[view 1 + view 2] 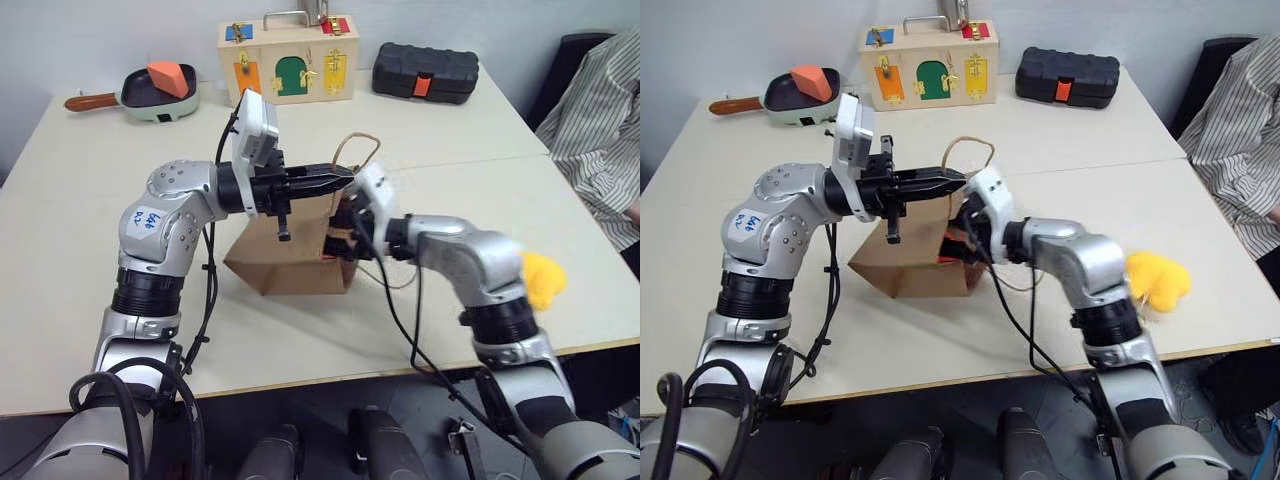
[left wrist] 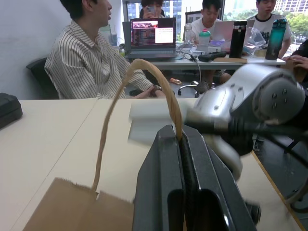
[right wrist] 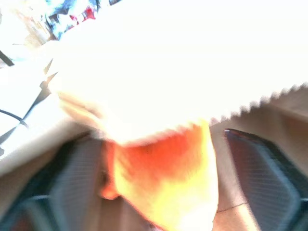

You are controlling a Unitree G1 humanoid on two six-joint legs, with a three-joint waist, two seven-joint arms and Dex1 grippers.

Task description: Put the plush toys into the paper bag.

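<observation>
The brown paper bag (image 1: pixel 285 255) stands mid-table, tilted, its mouth held up. My left gripper (image 1: pixel 345 180) is shut on the bag's cord handle (image 2: pixel 144 67) at the top edge. My right gripper (image 1: pixel 958 235) reaches into the bag's mouth. Its fingers (image 3: pixel 260 173) stand wide apart in the right wrist view, with the orange plush toy (image 3: pixel 163 178) loose between them and a gap on one side. The yellow plush toy (image 1: pixel 1157 280) lies on the table beside my right forearm, near the front right edge.
At the back stand a wooden box with coloured doors (image 1: pixel 288 60), a frying pan (image 1: pixel 160 92) holding an orange wedge, and a black case (image 1: pixel 425 72). A person in a striped shirt (image 1: pixel 600 110) sits at the table's right side.
</observation>
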